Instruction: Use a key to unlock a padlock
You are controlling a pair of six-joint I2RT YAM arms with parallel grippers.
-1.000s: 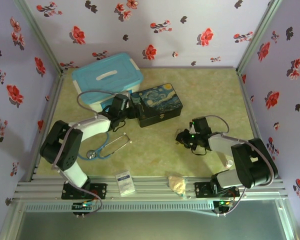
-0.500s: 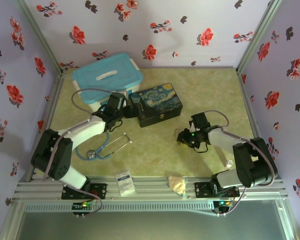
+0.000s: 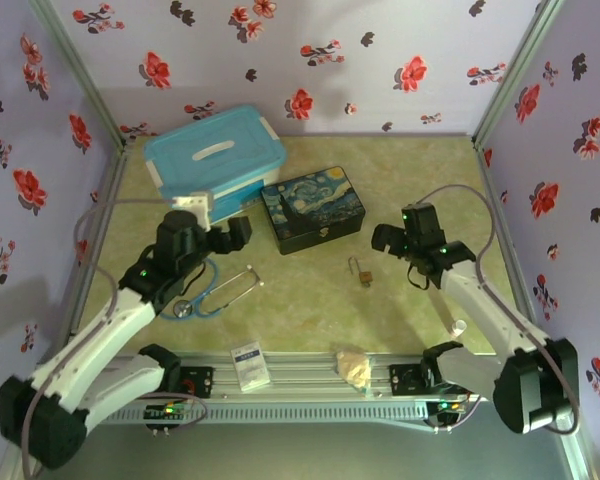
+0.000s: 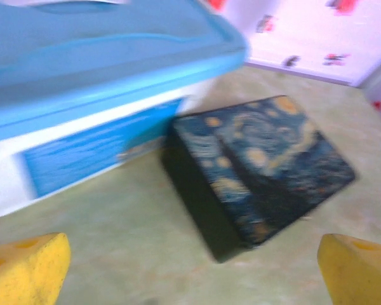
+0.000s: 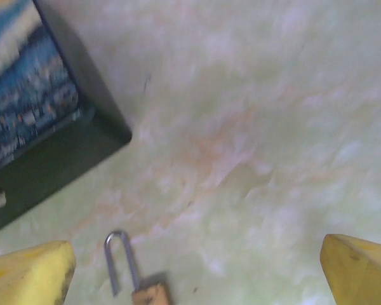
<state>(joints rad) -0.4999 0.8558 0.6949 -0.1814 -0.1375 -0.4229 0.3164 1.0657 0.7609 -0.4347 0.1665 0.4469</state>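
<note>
Lying flat near the worktop's middle, touched by neither gripper: padlock, brass body toward the near edge, shackle toward the far edge, a little in front of the box. Key too small to make out. Hangs just right of the padlock: right gripper, jaws spread wide, nothing held. Hovers toward the left edge beside the stethoscope: left gripper, jaws likewise wide and empty, facing the box and the tub at the far left corner.
</note>
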